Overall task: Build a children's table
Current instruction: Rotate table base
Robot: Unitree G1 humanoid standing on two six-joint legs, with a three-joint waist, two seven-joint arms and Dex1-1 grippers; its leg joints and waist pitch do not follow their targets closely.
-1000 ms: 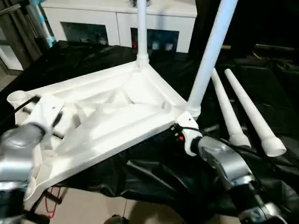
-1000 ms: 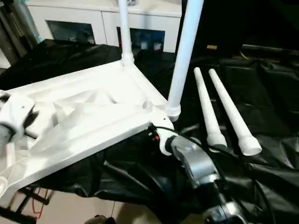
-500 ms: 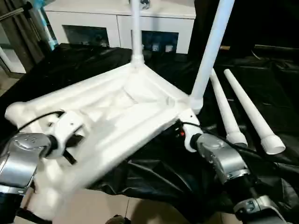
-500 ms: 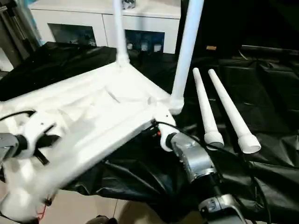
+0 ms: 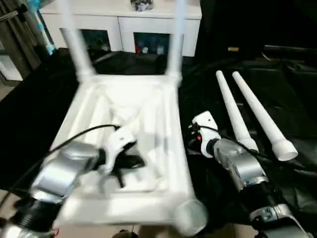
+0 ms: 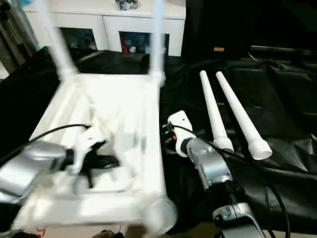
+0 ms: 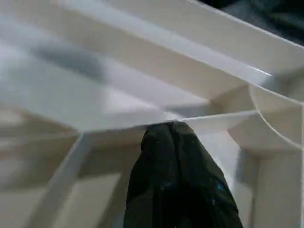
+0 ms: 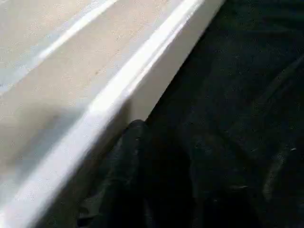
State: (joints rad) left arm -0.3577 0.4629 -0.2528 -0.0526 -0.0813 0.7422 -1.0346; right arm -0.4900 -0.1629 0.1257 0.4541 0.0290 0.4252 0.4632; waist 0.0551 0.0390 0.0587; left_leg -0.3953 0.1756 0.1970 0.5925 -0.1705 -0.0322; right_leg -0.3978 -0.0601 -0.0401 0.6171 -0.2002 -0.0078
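The white tabletop lies upside down on black cloth, its ribbed underside facing up. Two white legs stand in its far corner sockets. An empty rounded socket is at the near right corner. My left gripper is shut over the ribs in the middle, its black fingertips pressed against a rib. My right gripper sits at the tabletop's right edge, low beside the rim. Two loose tapered legs lie side by side to the right.
A white cabinet with glass doors stands behind the work. Black cloth covers the surface, with folds at the right. A black cable runs from my left arm across the tabletop. Bare floor shows at the near left.
The tabletop has swung round so both standing legs are now at the far side. My left gripper moved right onto the ribbed middle. The right gripper stayed by the right edge.
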